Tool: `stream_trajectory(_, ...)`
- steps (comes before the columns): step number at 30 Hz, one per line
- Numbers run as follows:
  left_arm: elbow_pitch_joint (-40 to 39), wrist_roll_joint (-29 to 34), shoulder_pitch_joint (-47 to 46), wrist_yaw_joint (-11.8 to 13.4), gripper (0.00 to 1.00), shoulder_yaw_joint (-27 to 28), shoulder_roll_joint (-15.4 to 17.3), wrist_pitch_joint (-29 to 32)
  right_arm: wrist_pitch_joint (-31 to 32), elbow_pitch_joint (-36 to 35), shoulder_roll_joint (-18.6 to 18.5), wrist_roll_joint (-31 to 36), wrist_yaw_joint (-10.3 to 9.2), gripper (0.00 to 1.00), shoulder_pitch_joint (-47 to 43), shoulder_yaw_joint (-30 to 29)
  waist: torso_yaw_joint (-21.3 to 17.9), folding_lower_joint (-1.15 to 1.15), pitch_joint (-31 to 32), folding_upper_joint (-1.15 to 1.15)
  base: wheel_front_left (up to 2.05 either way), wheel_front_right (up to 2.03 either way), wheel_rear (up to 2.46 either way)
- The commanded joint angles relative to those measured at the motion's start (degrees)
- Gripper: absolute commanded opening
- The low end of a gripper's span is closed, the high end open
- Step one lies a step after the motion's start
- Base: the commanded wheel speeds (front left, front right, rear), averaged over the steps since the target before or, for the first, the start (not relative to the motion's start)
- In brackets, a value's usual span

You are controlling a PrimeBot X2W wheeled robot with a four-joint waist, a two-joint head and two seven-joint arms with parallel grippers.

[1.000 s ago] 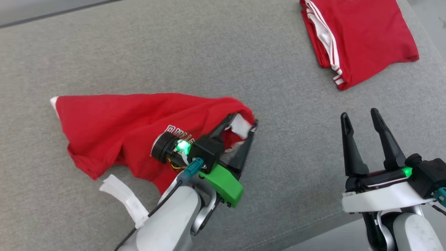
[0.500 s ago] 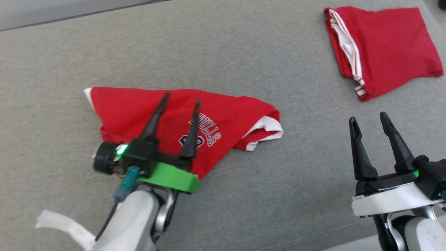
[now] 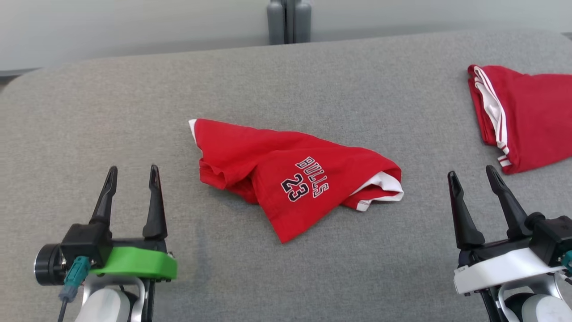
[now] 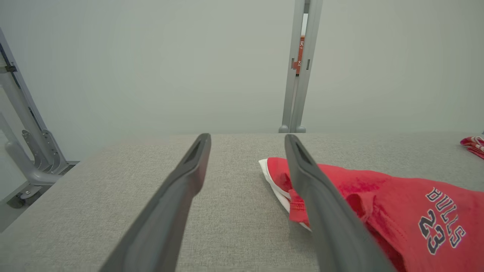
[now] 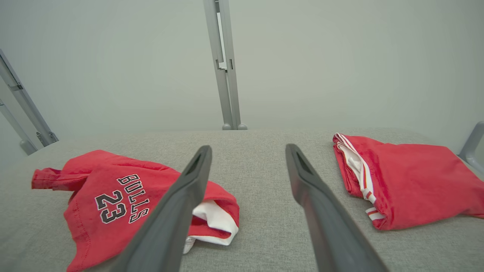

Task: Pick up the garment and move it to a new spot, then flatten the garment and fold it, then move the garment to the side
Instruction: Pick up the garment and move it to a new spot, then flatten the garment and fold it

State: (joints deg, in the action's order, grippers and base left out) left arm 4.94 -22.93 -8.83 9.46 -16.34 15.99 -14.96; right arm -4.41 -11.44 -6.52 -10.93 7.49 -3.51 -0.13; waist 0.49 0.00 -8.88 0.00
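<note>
The garment [image 3: 286,179], red with white trim and "BULLS 23" printed on it, lies crumpled in the middle of the grey cushioned surface [image 3: 313,80]. It also appears in the left wrist view as the garment [image 4: 408,211] at right, and in the right wrist view as the garment [image 5: 113,196] at left. My left gripper [image 3: 132,173] stands open at the lower left, well clear of the cloth, nothing between its fingers. My right gripper [image 3: 473,175] is open at the lower right, also empty and apart from the cloth.
A second red garment [image 3: 523,112] with white stripes lies folded at the right edge, seen too as the folded garment [image 5: 397,177]. A grey metal post [image 3: 289,21] stands behind the surface's far edge. Grey frame bars [image 4: 26,143] stand off the left end.
My left gripper let go of the garment's white-trimmed edge, opened wide and drew back to the lower left. The garment now lies free. The head camera also tilted, shifting the whole picture.
</note>
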Motion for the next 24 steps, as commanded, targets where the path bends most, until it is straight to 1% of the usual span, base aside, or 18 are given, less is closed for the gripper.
stream_trajectory(1, -0.25, -0.63, 1.38, -0.56, 1.00, 0.38, 0.48, -0.21, 0.15, 0.22, -0.08, -0.45, 0.00, 1.00, -1.12, -0.02, 1.22, 0.00, 2.12, 0.00, 0.00, 0.00, 0.00)
stream_trajectory(4, 0.08, -0.87, 2.77, -1.70, 1.00, 0.55, 1.07, -0.20, 0.39, 0.57, -0.08, -0.74, 0.00, 1.00, -2.19, -0.28, 0.62, 0.00, 3.06, 0.00, 0.00, 0.00, 0.00)
stream_trajectory(6, 0.40, -0.75, 3.76, -2.01, 1.00, 0.38, 1.19, -0.19, 0.80, 0.78, 0.01, -0.95, 0.00, 1.00, -3.14, -0.30, 0.18, 0.00, 3.64, 0.00, 0.00, 0.00, 0.00)
stream_trajectory(13, -0.25, 0.19, 6.72, -1.57, 1.00, -0.19, 1.33, -0.21, 1.26, 0.47, 0.24, -1.40, 0.00, 1.00, -5.78, -0.13, -0.76, 0.00, 5.31, 0.00, 0.00, 0.00, 0.00)
stream_trajectory(24, -0.54, 0.52, 7.42, -1.74, 1.00, -0.01, 0.87, -0.23, 1.59, -0.41, 0.41, -1.26, 0.00, 1.00, -5.90, -0.27, -0.35, 0.00, 5.54, 0.00, 0.00, 0.00, 0.00)
